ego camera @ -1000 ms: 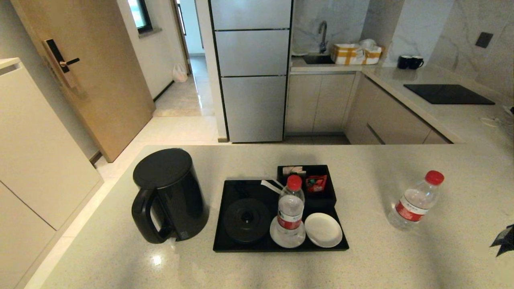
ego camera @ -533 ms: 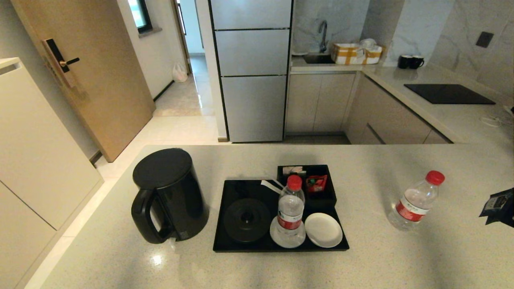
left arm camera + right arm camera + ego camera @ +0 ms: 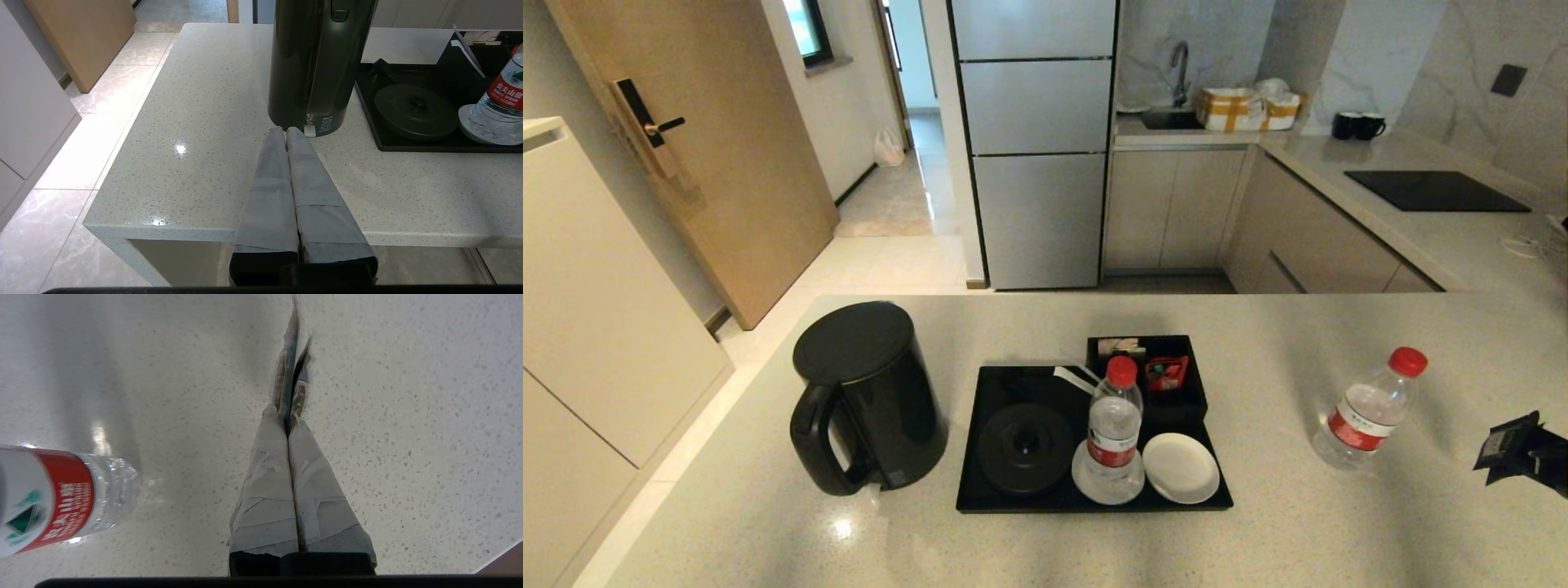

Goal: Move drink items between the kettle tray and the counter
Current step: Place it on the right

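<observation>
Kettle (image 3: 870, 396): black, standing on the surface (image 3: 1290, 539) just left of the kettle tray (image 3: 980, 490), off its round base (image 3: 1024, 447); bulky, but well apart from my working side.
Left hand (image 3: 286, 131): parked low at the surface's near edge, fingers together, empty.
Tray bottle (image 3: 1113, 429): upright on the left coaster; the right coaster (image 3: 1180, 467) is bare. Compartment box (image 3: 1176, 400) behind holds small packets.
Counter bottle (image 3: 1368, 408): upright on the surface right of the tray; light, smooth, tall and easy to tip, I judge. Best taken round the labelled waist.
Sachet (image 3: 291, 381): pinched by its edge in my right hand (image 3: 288, 416), hanging over bare surface at the far right; thin, limp, nearly weightless, likely to slip or flutter.
Obstacle: the counter bottle stands between the sachet and the tray, so I would carry above its cap.
</observation>
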